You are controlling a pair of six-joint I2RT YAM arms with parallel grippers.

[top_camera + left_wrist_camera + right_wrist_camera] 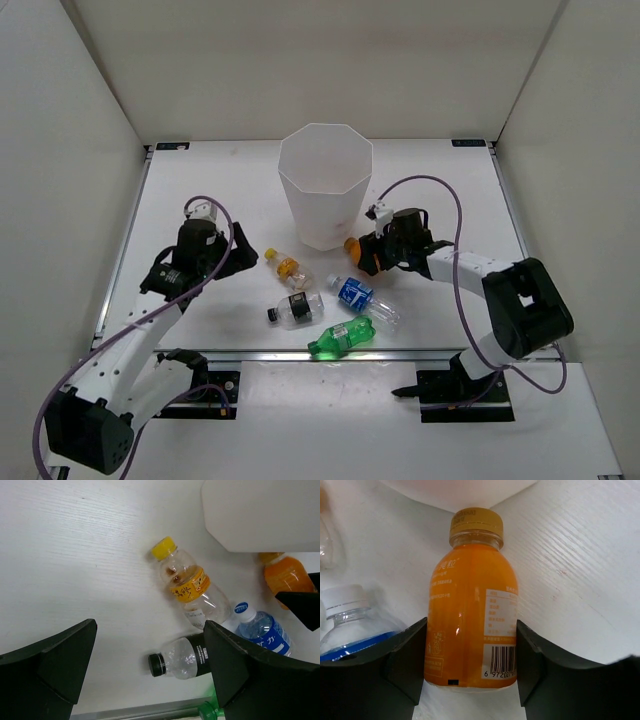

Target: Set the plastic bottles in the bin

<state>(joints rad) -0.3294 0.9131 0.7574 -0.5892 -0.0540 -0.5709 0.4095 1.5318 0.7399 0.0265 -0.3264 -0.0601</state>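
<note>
White table (200,200), walled booth.

Top view: bin (325,190) upright at back centre. Right gripper (370,255) low beside its base, at orange bottle (352,247). Other bottles lie scattered in front of bin.

Left wrist: left gripper (150,625) spread, empty, above yellow-capped bottle (187,582); likely aimed at next pick.

Right wrist: jaws pinch orange bottle on both sides, cap toward bin, apparently ready to lift over rim.

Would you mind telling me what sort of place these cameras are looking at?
Probably a robotics lab test booth: a white table boxed in by plain white wall panels, two robot arms bolted at its near edge, and small plastic bottles staged beside a tall white faceted plastic bin.
</note>
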